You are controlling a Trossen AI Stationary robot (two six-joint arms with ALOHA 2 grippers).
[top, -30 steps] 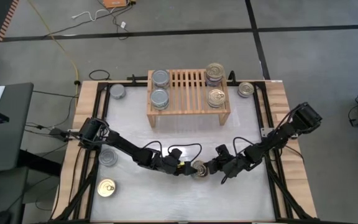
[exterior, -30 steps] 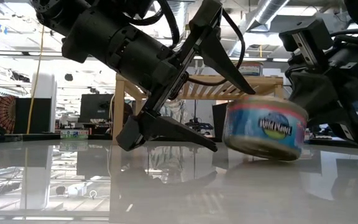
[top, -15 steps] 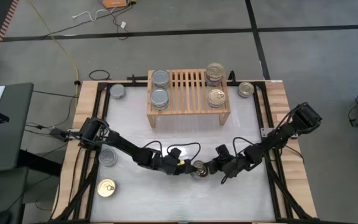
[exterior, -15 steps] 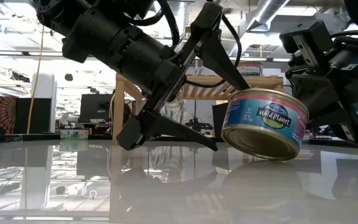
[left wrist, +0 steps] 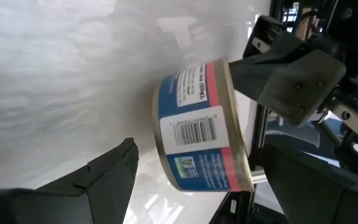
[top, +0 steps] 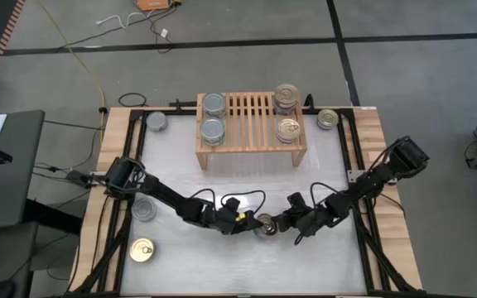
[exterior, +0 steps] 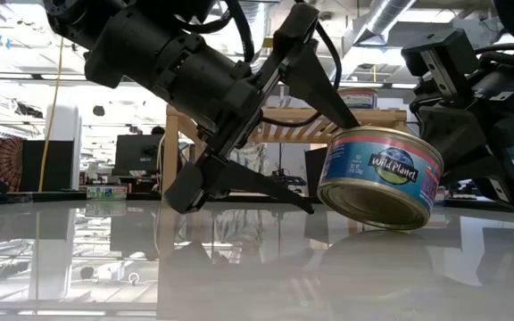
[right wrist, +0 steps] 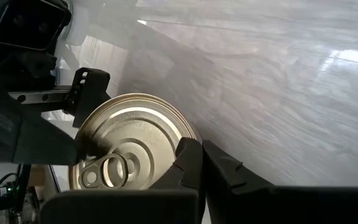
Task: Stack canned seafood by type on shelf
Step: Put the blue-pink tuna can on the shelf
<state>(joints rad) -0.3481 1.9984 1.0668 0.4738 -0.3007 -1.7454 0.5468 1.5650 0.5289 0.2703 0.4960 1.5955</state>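
While the right gripper [exterior: 471,165] clamps the tilted can [exterior: 380,176], the left gripper [exterior: 266,125] stands spread beside it; a handover appears due.

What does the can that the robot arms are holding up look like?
The can is small, round and flat, made of shiny metal. Its paper label is blue with a pink band, the words "Wild Planet" and a barcode. Its gold top has a pull ring. It hangs tilted just above the glossy table, near the front middle. The right pincer grips it, and the left pincer is open around it from the other side.
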